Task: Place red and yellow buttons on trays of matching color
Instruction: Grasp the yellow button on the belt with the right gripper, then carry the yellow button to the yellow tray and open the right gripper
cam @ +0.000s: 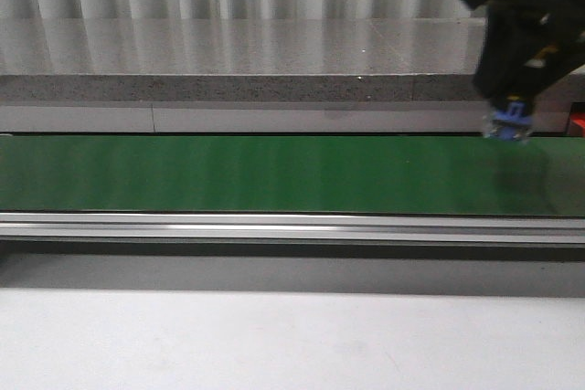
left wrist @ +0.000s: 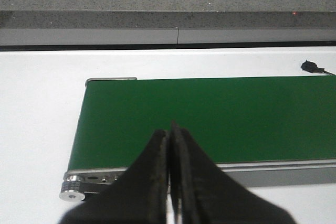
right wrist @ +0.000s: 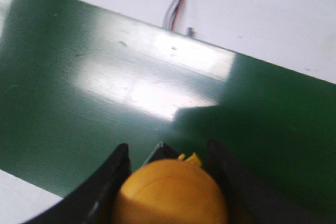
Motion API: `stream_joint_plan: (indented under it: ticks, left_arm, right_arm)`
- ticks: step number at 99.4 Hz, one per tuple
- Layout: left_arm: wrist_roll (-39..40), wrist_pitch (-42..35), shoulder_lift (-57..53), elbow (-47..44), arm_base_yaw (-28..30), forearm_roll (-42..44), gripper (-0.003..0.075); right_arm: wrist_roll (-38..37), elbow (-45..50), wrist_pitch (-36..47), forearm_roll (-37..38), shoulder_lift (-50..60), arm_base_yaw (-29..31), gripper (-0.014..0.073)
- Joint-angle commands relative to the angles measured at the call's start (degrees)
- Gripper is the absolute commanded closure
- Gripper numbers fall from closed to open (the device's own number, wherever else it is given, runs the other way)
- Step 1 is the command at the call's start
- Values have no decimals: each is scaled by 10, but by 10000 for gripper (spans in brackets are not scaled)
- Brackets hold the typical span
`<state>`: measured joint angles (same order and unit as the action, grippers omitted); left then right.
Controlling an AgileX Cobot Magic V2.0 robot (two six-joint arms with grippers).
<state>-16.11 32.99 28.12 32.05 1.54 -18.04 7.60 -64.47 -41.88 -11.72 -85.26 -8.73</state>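
Right claw [right wrist: 168, 182] grips yellow button [right wrist: 170, 192] — front view hides it.

left black two-finger tool [left wrist: 170, 182]: fingers pressed together, nothing between | right black two-finger tool [right wrist: 170, 182]: raised at far right, fingers clamped around round yellow plastic button [right wrist: 170, 195]

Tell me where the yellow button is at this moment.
The yellow button sits between the fingers of the right gripper, above the green belt near its right end in the front view.
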Motion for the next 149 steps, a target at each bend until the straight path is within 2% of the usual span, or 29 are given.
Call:
stream_joint_plan:
  ticks: [1,23,42,56,66,89,149]
  left_arm:
    - [1,-39,2,15,-4,-9,739]
    - [1,-39,2,15,-4,-9,739]
    - [1,-39,2,15,-4,-9,739]
    - [1,-39,2,15,-4,-9,739]
    - [1,-39,2,15,-4,-9,739]
    - [1,-39,2,15,-4,-9,739]
    - [1,-39,2,15,-4,-9,739]
  right_arm:
    - [-38,-18,-19,31,59,49,448]
    - [-133,17,-48,117,121,230,448]
    - [-139,68,-14,117,125,397,448]
    - [-156,103,33,117,125,482,448]
    - [-165,110,66,117,124,503,448]
    - [-165,111,101,130,83,506,448]
    - [-166,111,149,130,-56,521,448]
